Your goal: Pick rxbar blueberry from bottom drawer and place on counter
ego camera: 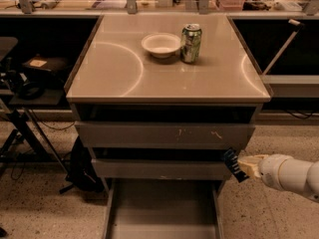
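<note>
One hand (235,165), clenched, hangs by the middle drawer's (159,169) right end, with the open bottom drawer (162,208) at its seven o'clock, where no rxbar blueberry shows on the visible floor.

The claw (234,164) sits by the right end of the middle drawer (159,169), above the open bottom drawer (162,213). A bowl (160,44) and green can (191,44) stand far back on the bench (114,78).
</note>
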Controlling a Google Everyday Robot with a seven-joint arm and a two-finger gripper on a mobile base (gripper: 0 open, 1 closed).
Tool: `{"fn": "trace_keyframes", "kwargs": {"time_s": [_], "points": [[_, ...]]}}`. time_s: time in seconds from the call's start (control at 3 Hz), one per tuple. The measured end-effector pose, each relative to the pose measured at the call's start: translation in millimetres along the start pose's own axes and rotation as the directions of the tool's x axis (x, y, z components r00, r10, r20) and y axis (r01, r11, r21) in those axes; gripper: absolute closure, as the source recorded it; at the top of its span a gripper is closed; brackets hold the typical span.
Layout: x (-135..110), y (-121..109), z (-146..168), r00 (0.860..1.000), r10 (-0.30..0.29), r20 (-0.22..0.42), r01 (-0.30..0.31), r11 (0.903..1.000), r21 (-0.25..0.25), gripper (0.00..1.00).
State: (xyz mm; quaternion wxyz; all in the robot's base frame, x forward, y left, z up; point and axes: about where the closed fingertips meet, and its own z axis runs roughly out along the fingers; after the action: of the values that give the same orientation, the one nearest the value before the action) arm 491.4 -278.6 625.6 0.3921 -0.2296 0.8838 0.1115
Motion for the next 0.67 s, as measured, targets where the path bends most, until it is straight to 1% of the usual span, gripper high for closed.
{"fn": "trace_keyframes", "kwargs": {"time_s": [0.33,0.67], "points": [[-45,-1,-32,0.997,-0.055,0.056,0.052,0.9976,0.047,1.00],[-127,13,-104,0.965,-0.185,0.187,0.160,0.9770,0.141,1.00]]}}
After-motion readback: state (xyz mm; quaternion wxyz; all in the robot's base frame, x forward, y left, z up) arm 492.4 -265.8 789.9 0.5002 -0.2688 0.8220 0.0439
